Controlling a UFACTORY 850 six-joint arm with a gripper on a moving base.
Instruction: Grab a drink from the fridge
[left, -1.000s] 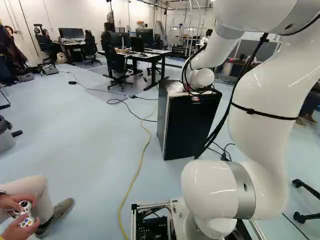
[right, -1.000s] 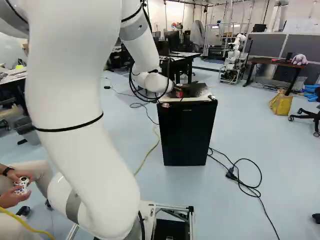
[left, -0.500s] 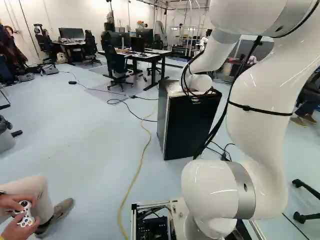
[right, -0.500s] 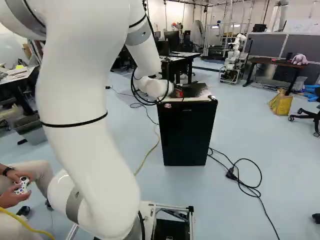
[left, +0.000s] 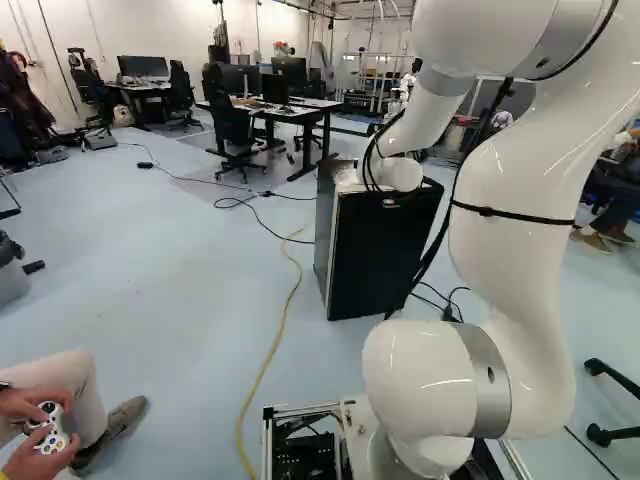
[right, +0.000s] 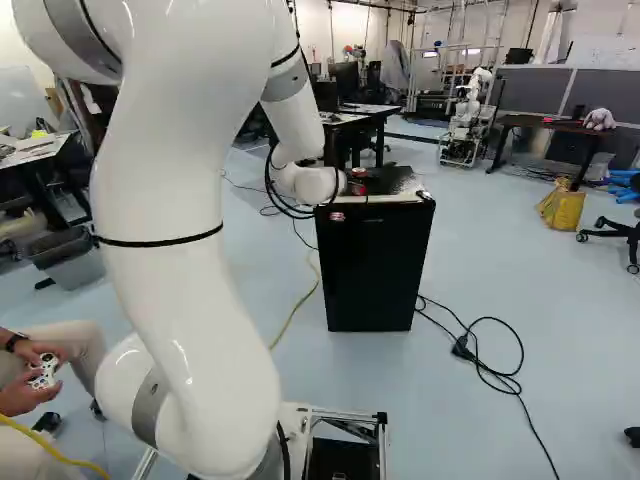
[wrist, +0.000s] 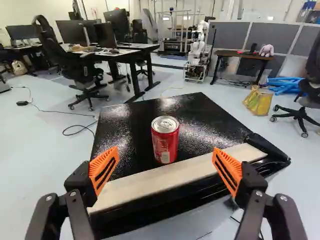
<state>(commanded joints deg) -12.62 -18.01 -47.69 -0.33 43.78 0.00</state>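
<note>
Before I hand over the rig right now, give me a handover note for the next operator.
End effector: open, holding nothing.
Red can: upright on top of the fridge, ahead of the end effector, in line with the space between its fingers.
Done: lined up with the can; no grip yet. The fridge door looks shut.
Left: probably ease forward, close on the can and lift it.

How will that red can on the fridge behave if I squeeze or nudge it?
The red can has smooth, round sides, so it may slip in a light grip. Its contents are hidden; if full, it should feel firm and fairly heavy. Standing upright, it might tip if nudged high, then roll on the flat fridge top.
</note>
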